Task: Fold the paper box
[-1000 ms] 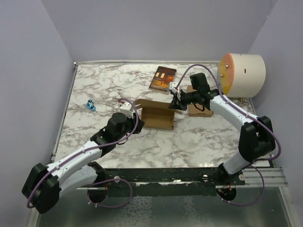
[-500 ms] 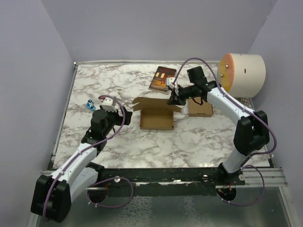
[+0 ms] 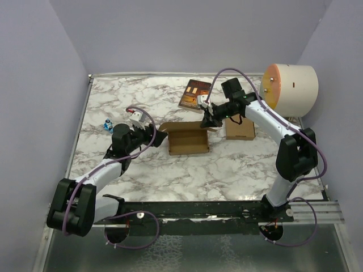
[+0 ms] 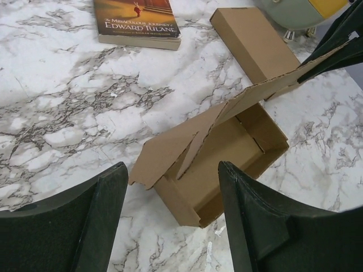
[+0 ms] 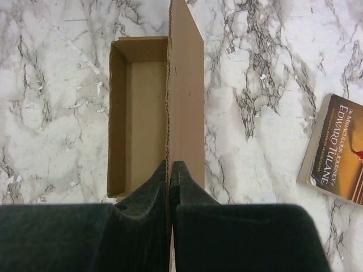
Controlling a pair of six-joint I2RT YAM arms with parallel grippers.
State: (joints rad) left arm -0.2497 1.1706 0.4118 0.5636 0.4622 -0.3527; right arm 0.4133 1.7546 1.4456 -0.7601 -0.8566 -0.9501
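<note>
while the box (image 3: 189, 141) lay open at the middle of the top view, its long axis running left to right, its lid flap (image 5: 185, 96) was held raised at the right end by the right gripper (image 5: 169, 170), closed tight on the cardboard. the left gripper (image 3: 158, 136) was seen just off the box's left short end, spread wide and empty, pointing along that axis. the loose side flap (image 4: 164, 156) there lay nearer the left arm, so it was judged next to be tucked.
</note>
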